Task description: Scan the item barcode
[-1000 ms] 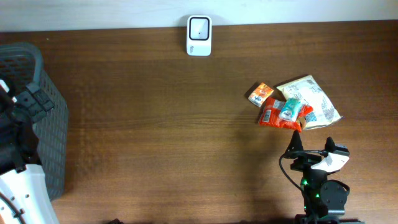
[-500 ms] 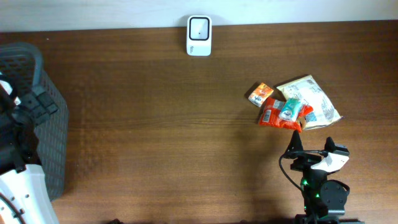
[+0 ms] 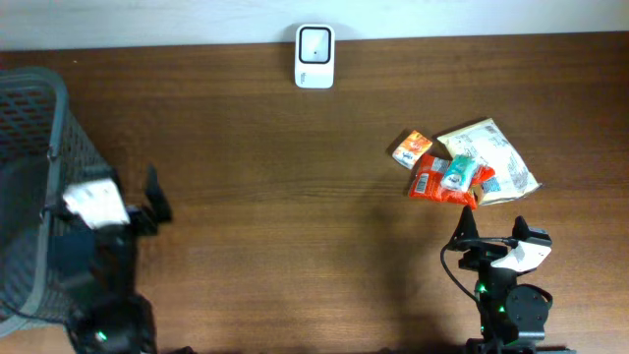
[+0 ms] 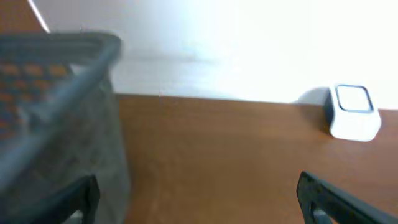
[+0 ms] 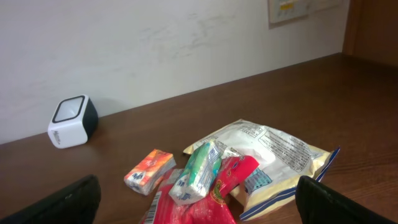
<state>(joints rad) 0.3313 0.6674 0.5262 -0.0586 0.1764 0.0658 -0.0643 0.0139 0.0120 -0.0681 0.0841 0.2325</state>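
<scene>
Several light, crinkly snack packets lie heaped just ahead of our right gripper; it and the left gripper gape wide, empty. We judge a sealed edge pinches best.

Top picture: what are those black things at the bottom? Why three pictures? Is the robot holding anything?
Those black things are a robot's two arms. Each arm ends in a gripper, two fingers that pinch. The top picture comes from a camera above the table. The other two come from cameras on the wrists, so the dark shapes in their bottom corners are the robot's own fingers. The left gripper is by a grey basket and faces a white scanner box. The right gripper faces a cream bag, a red packet, a small orange pack and a teal pack. Both grippers are open and hold nothing.
</scene>
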